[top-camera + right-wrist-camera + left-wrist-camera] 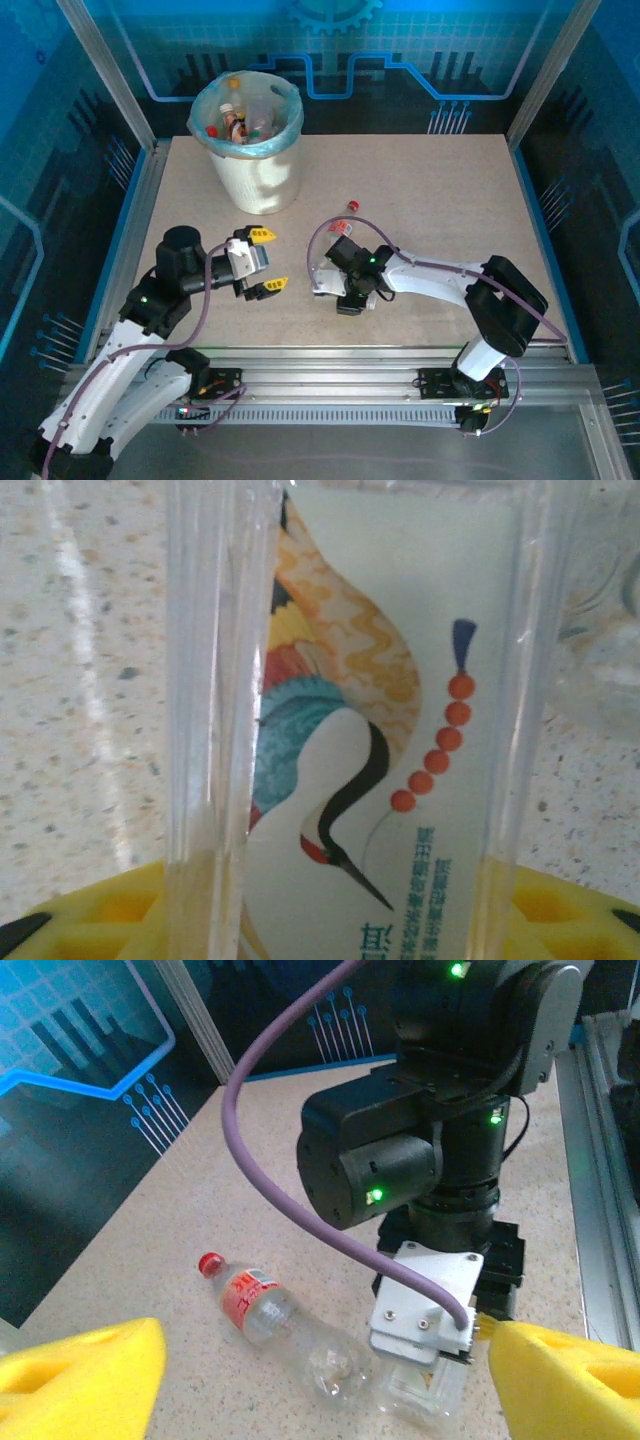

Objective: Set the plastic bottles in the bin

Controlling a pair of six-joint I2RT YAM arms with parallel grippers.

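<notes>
The white bin point(256, 175) with its light-blue liner stands at the back left and holds several bottles point(240, 120). A clear bottle with a red cap and red label point(344, 226) point(268, 1315) lies on the table. Right beside it is a clear square bottle with a white crane-printed label point(380, 730) point(415, 1395). My right gripper point(340, 910) point(340, 292) reaches down over it, a yellow finger pressed against each side. My left gripper point(264, 262) point(325, 1380) hovers open to the left of both bottles, its yellow fingers point(80, 1380) wide apart and holding nothing.
Metal frame posts and blue panels enclose the table point(450, 200). A purple cable point(300, 1210) loops from the right wrist over the red-capped bottle. The aluminium rail point(330, 385) carrying the arm bases runs along the near edge.
</notes>
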